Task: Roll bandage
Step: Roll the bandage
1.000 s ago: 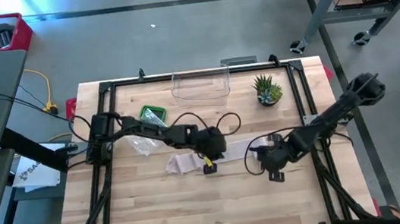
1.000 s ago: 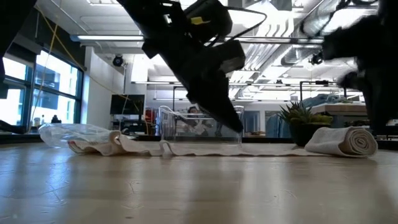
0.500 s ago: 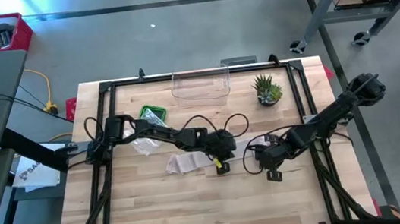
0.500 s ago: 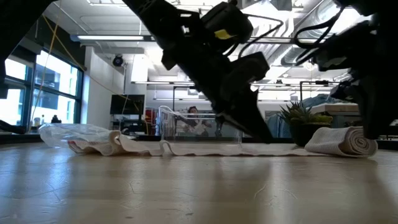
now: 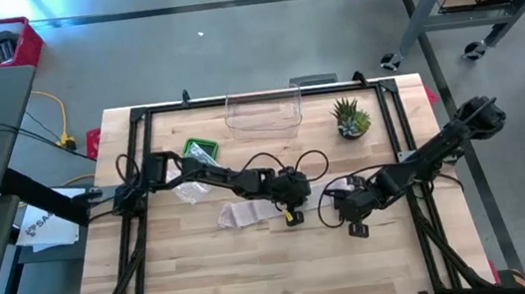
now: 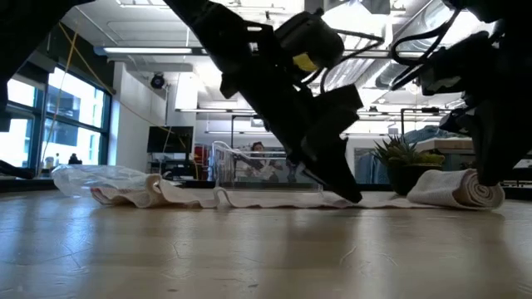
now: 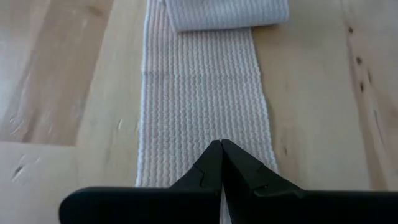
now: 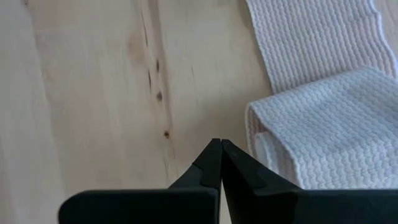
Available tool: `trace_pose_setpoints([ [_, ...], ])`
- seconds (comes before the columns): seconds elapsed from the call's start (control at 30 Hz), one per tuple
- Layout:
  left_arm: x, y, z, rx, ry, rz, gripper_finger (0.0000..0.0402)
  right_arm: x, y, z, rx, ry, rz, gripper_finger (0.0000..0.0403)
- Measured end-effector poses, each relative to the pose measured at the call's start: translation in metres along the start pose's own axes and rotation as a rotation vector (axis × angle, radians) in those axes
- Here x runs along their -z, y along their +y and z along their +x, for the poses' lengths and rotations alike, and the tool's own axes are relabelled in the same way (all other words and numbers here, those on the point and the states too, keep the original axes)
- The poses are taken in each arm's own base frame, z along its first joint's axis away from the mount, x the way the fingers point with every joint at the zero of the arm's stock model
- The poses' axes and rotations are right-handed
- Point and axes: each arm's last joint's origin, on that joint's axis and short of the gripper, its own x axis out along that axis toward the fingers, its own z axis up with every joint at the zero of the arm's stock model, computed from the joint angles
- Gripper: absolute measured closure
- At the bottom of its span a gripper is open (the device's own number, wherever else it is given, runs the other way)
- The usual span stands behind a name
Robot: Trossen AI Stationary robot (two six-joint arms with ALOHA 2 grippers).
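Ribbed off-white bandage [image 7: 202, 93] lies flat mid-table [image 5: 209, 284], crumpled toward the left edge, rolled end [image 6: 461, 189] toward the right edge. Left gripper [image 7: 221, 163] pinched closed, tips on the flat strip. Right gripper [image 8: 221, 160] closed, holding nothing, beside the roll.

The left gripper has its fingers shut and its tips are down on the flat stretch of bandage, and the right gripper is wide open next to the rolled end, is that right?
Not quite: the right gripper is shut, not open; the right wrist view shows its fingers pressed together beside the rolled end. The rest stands: the left gripper is shut with its tips on the flat bandage.
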Motion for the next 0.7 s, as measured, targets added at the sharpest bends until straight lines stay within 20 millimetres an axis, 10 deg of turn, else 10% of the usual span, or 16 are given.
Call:
trace_pose_setpoints([
  [0.7,-0.001,0.0,0.001,-0.015,-0.012,0.024,0.0401,-0.018,-0.019,0.011,0.15,-0.024,0.014,0.0403],
])
